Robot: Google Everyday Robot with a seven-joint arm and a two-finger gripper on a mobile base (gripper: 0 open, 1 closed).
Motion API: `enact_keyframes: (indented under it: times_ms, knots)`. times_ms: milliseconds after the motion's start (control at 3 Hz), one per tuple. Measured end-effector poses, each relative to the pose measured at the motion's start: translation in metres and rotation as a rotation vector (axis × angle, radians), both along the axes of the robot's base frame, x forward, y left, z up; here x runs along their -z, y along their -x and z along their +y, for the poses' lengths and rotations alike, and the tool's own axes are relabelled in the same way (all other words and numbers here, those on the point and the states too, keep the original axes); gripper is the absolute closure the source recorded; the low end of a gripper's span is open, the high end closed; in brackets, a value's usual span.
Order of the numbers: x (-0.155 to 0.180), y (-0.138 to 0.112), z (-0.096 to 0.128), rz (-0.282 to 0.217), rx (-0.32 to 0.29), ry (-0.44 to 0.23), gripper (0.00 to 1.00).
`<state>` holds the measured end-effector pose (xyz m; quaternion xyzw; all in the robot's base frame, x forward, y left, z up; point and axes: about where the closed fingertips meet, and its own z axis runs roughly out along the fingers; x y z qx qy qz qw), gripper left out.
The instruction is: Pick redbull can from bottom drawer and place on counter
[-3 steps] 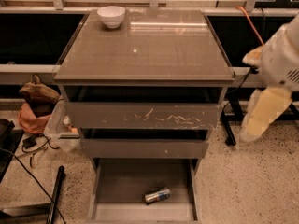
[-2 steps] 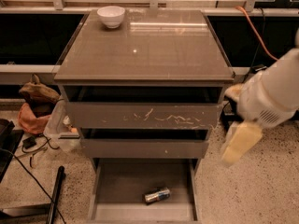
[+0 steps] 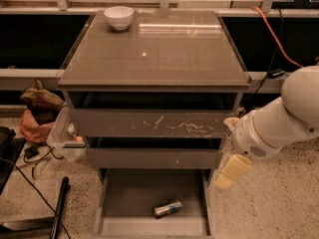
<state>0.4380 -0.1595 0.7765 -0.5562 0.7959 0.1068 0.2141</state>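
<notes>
The can (image 3: 167, 208) is found lying sideways in the open drawer (image 3: 129, 198), exposed for pickup; the gripper (image 3: 232, 172), fully open, is held just outside the drawer's right wall, presumably for approach.

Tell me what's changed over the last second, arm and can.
The gripper has come down and left along the cabinet's right side, toward the open bottom drawer. It has not reached the redbull can, which lies on the drawer floor as before. The white bowl is unmoved on the counter.

Dim warm light, glare on counter (image 3: 164, 59), claw (image 3: 228, 176) lit lower right
</notes>
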Motion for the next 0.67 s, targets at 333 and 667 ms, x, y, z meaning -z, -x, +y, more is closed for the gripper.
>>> enact_keyframes:
  times_ms: [333,667]
  knots:
    - [0.000,0.000,0.000,0.000,0.000,0.000,0.00]
    - [0.039,-0.006,0.032,0.028,-0.018,-0.092,0.00]
